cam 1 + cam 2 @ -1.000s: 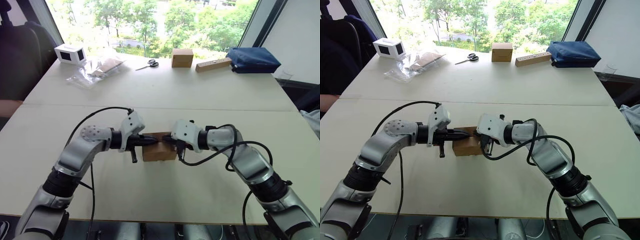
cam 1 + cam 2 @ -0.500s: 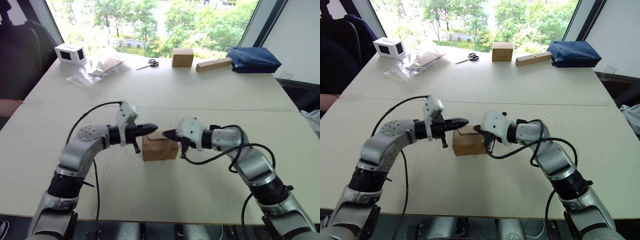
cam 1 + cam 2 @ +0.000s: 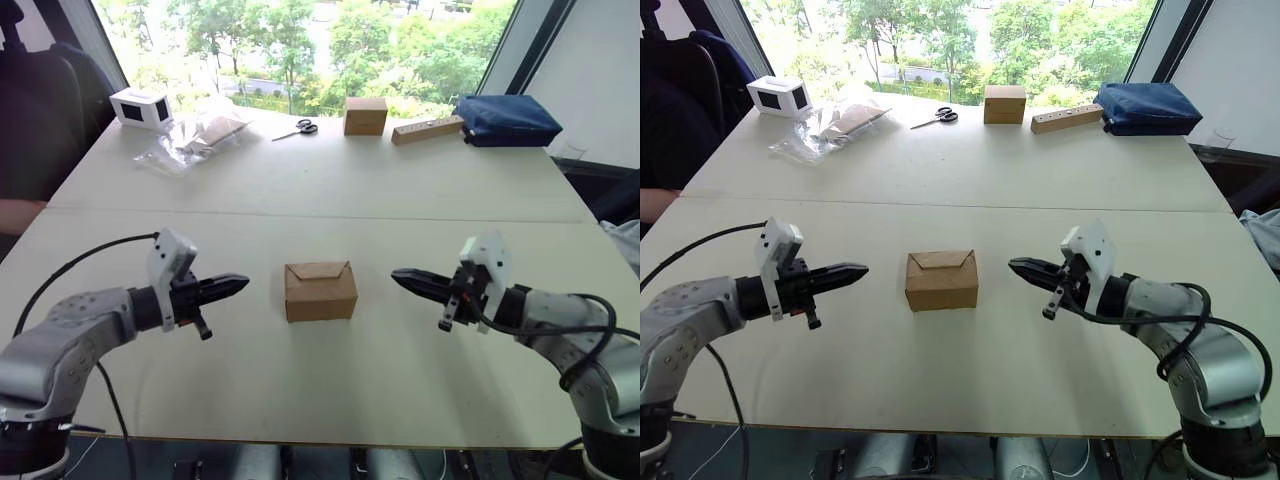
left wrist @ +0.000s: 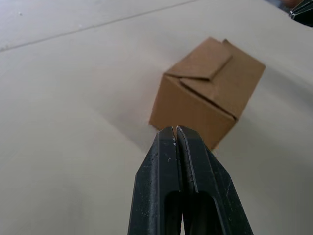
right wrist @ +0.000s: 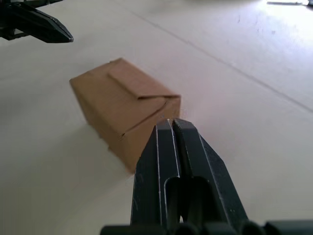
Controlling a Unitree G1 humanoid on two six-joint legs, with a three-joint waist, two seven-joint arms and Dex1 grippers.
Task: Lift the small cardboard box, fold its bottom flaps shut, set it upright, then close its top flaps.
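Observation:
The small cardboard box [image 3: 320,291] stands upright on the white table [image 3: 320,390], midway between my arms. Its top flaps [image 3: 319,270] lie folded flat, the pointed one on top. My left gripper [image 3: 240,283] is shut and empty, a short way to the box's left, tip pointing at it. My right gripper [image 3: 397,275] is shut and empty too, a little to the box's right. Both wrist views show the box [image 4: 208,93] [image 5: 124,110] beyond the closed fingertips, untouched.
Along the far edge of the table sit a white box with dark panels [image 3: 140,107], a clear plastic bag [image 3: 195,138], scissors [image 3: 296,128], a cube-shaped brown box [image 3: 365,115], a wooden block [image 3: 427,129] and a dark blue bag [image 3: 505,119].
Both grippers have drawn back sideways from the box top, left to the left and right to the right. The box stays in place with its top flaps shut.

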